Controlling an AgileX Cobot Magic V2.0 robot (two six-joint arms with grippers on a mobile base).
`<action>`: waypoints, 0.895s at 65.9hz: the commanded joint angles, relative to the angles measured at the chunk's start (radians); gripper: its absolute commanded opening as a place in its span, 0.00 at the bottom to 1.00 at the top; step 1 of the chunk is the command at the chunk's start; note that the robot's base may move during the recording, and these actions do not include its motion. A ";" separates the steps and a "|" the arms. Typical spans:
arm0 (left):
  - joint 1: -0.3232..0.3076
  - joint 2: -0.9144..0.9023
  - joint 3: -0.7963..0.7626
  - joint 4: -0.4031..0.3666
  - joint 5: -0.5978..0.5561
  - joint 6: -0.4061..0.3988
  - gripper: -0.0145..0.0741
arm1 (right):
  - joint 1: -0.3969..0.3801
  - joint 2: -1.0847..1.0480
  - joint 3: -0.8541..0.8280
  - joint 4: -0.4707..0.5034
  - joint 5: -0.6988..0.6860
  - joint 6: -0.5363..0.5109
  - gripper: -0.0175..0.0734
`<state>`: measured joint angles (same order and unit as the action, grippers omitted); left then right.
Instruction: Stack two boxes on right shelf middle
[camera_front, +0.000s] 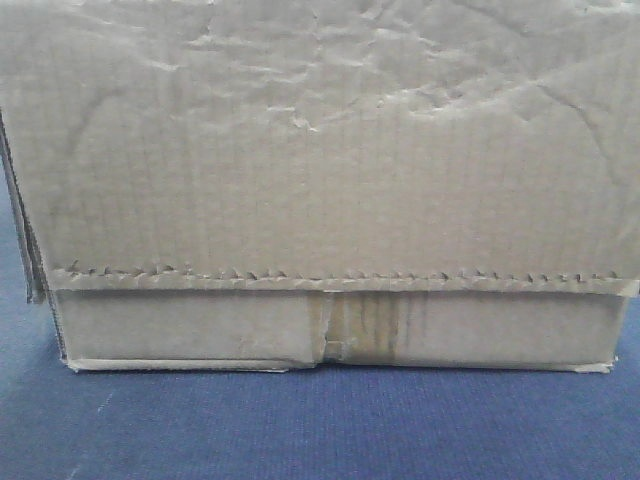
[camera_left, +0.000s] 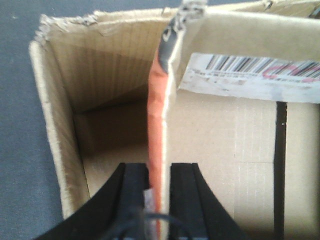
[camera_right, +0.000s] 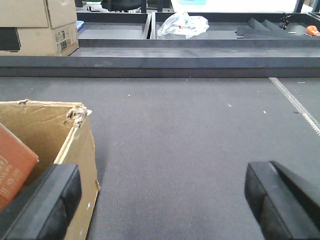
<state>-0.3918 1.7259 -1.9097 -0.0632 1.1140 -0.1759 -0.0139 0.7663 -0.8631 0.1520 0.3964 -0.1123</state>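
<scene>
While the front view is filled edge to edge by the cardboard box (camera_front: 320, 150), sitting on the blue-grey surface (camera_front: 320, 430) with its jagged flap edge (camera_front: 330, 277) running across the lower middle, the left gripper (camera_left: 158, 200) shows at the bottom of its wrist view. Its jaws are squeezed close on an orange-edged upright panel (camera_left: 156, 125) of the box, with a barcode label (camera_left: 250, 75) at upper right. Over to the right gripper (camera_right: 162, 187): it is spread wide with nothing between its jaws. The box sits at lower left and a plastic bag (camera_right: 182, 24) at top centre.
</scene>
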 joint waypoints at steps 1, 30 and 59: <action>-0.014 -0.003 -0.009 -0.018 -0.024 -0.014 0.04 | -0.002 0.002 -0.005 -0.009 -0.012 0.000 0.82; -0.014 -0.003 -0.009 -0.029 -0.025 -0.014 0.60 | -0.002 0.002 -0.005 -0.009 -0.014 0.000 0.82; -0.014 -0.154 -0.011 0.001 -0.057 -0.010 0.84 | -0.002 0.002 -0.012 -0.009 0.018 0.000 0.82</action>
<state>-0.3996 1.6283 -1.9097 -0.0915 1.0689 -0.1837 -0.0139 0.7663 -0.8631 0.1520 0.4110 -0.1123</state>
